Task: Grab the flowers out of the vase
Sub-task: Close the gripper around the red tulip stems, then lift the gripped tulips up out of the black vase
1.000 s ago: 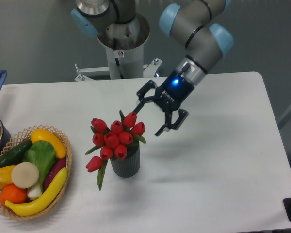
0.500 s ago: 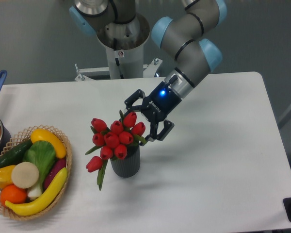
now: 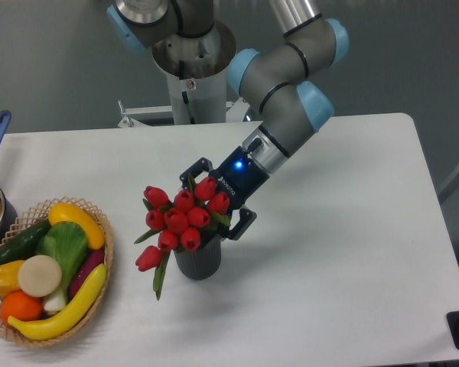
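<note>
Flowers [image 3: 180, 218] stood in the vase [image 3: 198, 258] near the middle of the white table [image 3: 352, 252], red buds spreading wider than the dark ribbed cup, one bud drooping to the lower left; the gripper [image 3: 212, 200] sat at the bunch's upper right side, its fingers apart, one finger [image 3: 193, 167] above the top buds and the other [image 3: 242, 223] beside the right-hand buds, so the nearest tulips lay between them; whether either finger touched a bud could not be told; a woven basket [image 3: 103, 237] of vegetables rested well apart at the left edge.
</note>
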